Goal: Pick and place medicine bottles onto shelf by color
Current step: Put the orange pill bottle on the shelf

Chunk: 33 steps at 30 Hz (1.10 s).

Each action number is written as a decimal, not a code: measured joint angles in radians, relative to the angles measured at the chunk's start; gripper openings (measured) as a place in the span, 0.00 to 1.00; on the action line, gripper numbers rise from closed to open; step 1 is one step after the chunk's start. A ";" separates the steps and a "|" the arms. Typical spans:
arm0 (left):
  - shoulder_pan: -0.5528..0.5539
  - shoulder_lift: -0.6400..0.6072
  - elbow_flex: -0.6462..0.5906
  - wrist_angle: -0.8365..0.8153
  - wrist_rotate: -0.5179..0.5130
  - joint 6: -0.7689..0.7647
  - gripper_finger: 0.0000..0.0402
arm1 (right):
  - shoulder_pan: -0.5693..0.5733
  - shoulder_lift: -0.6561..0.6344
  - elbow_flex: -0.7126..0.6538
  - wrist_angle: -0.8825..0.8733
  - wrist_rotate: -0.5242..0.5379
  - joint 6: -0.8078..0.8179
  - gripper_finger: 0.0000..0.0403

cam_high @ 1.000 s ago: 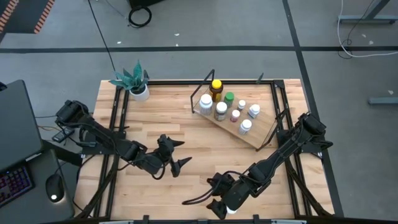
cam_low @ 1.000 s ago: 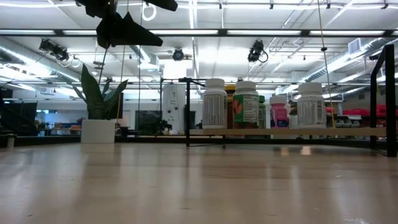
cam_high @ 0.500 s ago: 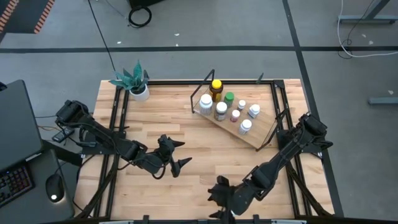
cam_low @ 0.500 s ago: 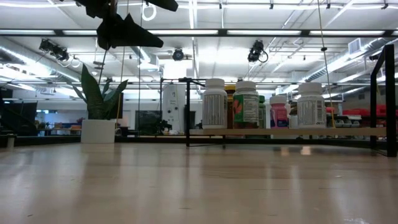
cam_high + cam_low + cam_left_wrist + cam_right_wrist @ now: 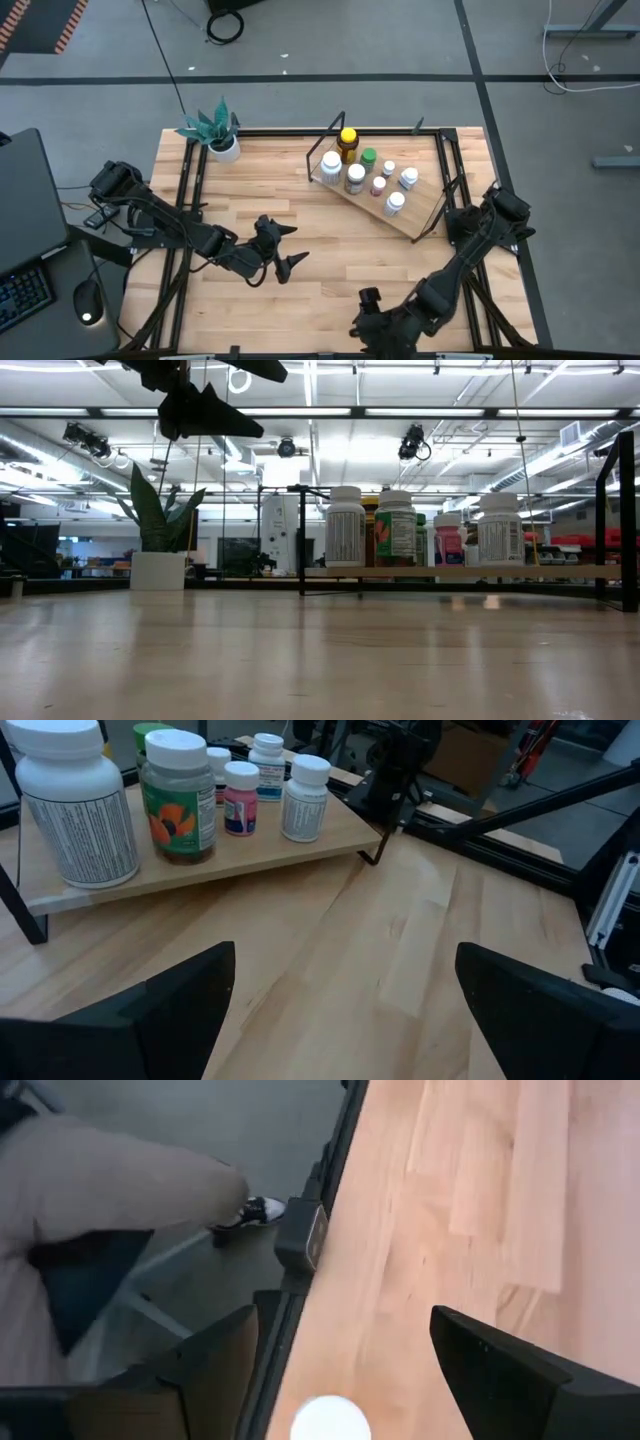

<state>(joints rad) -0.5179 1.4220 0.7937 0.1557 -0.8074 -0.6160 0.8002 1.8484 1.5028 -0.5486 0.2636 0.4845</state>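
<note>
Several medicine bottles stand upright on the shelf (image 5: 412, 216) at the far right. They include an amber one with a yellow cap (image 5: 347, 139), a green-capped one (image 5: 368, 157) and white-capped ones (image 5: 396, 202). They also show in the left wrist view (image 5: 178, 792) and the low view (image 5: 346, 526). My left gripper (image 5: 290, 247) hovers open and empty over the table's middle left. My right gripper (image 5: 362, 322) is open at the table's near edge. A white round cap (image 5: 330, 1419) shows between its fingers; I cannot tell if they touch it.
A white pot with a green plant (image 5: 222, 141) stands at the far left corner. The black frame rail (image 5: 300, 1270) runs along the table's near edge by my right gripper. A person's light clothing (image 5: 110, 1180) shows beyond that edge. Bare wood lies between the grippers and the shelf.
My right gripper has gone toward the table's near edge and a little right, turning as it went. The white bottle that showed beside it in the high view is now hidden under it. My left arm has kept still.
</note>
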 joint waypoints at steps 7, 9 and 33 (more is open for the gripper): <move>0.000 0.000 0.000 -0.017 0.000 0.000 0.96 | 0.062 0.063 0.001 -0.077 0.056 -0.014 0.76; 0.000 0.000 0.000 -0.021 0.000 -0.001 0.96 | 0.068 0.095 0.000 -0.091 0.028 0.021 0.77; -0.003 0.000 0.000 -0.078 0.068 -0.054 0.96 | 0.081 0.176 -0.001 -0.126 0.029 0.191 0.81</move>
<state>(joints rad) -0.5213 1.4220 0.7933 0.0780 -0.7391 -0.6701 0.8812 2.0243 1.5021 -0.6749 0.2926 0.6754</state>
